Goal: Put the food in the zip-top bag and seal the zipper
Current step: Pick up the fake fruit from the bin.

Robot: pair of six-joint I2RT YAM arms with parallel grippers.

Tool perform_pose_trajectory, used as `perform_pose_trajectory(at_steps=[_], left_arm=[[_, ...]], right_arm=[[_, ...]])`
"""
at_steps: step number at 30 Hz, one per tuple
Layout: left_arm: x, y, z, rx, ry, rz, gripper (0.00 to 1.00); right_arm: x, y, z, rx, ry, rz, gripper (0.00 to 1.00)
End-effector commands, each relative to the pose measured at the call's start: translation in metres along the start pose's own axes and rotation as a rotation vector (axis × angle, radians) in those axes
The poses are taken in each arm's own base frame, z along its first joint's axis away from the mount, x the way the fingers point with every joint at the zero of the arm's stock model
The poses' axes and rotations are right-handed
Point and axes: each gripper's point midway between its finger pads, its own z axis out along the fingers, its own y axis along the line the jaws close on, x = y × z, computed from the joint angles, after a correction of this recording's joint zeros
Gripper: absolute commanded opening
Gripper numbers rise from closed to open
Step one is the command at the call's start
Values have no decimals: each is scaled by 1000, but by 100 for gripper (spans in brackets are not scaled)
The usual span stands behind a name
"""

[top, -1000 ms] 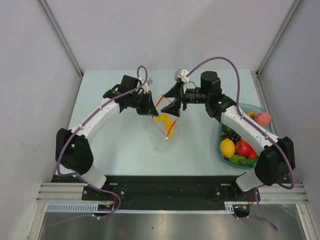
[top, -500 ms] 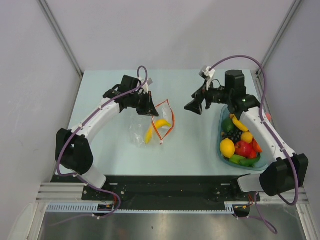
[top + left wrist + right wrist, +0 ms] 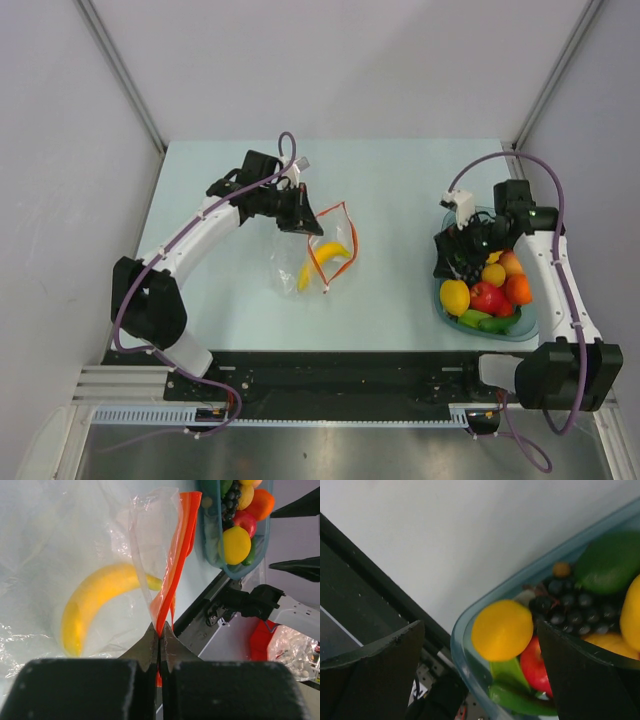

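Observation:
My left gripper is shut on the red-orange zipper at one corner of the clear zip-top bag and holds that rim up off the table. In the left wrist view the jaws pinch the strip, and a yellow banana lies inside the bag. My right gripper is open and empty over the near left part of the teal tub. A yellow lemon lies between its fingers, with a red tomato and a green piece beside it.
The tub also holds dark grapes, a green lime, an orange piece and a pink peach. It stands at the table's right edge. The black base rail runs along the near edge.
My right gripper has left the bag's mouth and swung right and nearer, and is now over the tub. The banana stays in the bag. My left gripper has kept its hold.

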Motion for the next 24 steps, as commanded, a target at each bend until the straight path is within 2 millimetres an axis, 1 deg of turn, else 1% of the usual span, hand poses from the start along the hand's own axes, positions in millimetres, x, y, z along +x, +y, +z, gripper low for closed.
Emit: perform_pose_trajectory(at_steps=[1, 2, 3, 5, 8, 9, 10, 14, 17, 21, 23, 24], left_arm=[[-12, -26, -5, 89, -20, 27, 0], [-12, -27, -6, 93, -22, 27, 0], [-12, -26, -5, 93, -21, 25, 0], [-11, -26, -5, 94, -23, 21, 0], [-10, -25, -4, 97, -25, 13, 0], [-10, -25, -4, 99, -26, 13, 0], [-9, -25, -4, 99, -26, 9, 0], [-8, -24, -2, 102, -27, 2, 0], [-9, -23, 0, 102, -28, 1, 0], [-11, -24, -1, 102, -38, 12, 0], [-11, -23, -1, 101, -37, 14, 0], [-10, -23, -1, 101, -36, 15, 0]], right_arm=[[55, -1, -8, 69, 189, 16, 100], [59, 0, -7, 64, 203, 24, 100], [68, 2, -4, 52, 232, 52, 100], [76, 3, 1, 42, 257, 68, 100], [90, -10, 7, 92, 304, 86, 100], [92, -13, 10, 96, 308, 83, 100], [98, -14, 14, 84, 331, 94, 100], [103, -18, 25, 57, 356, 91, 99], [108, -19, 32, 22, 381, 100, 95], [106, -21, 37, 4, 372, 95, 87], [105, -20, 36, 2, 361, 90, 80], [104, -20, 35, 5, 357, 82, 70]])
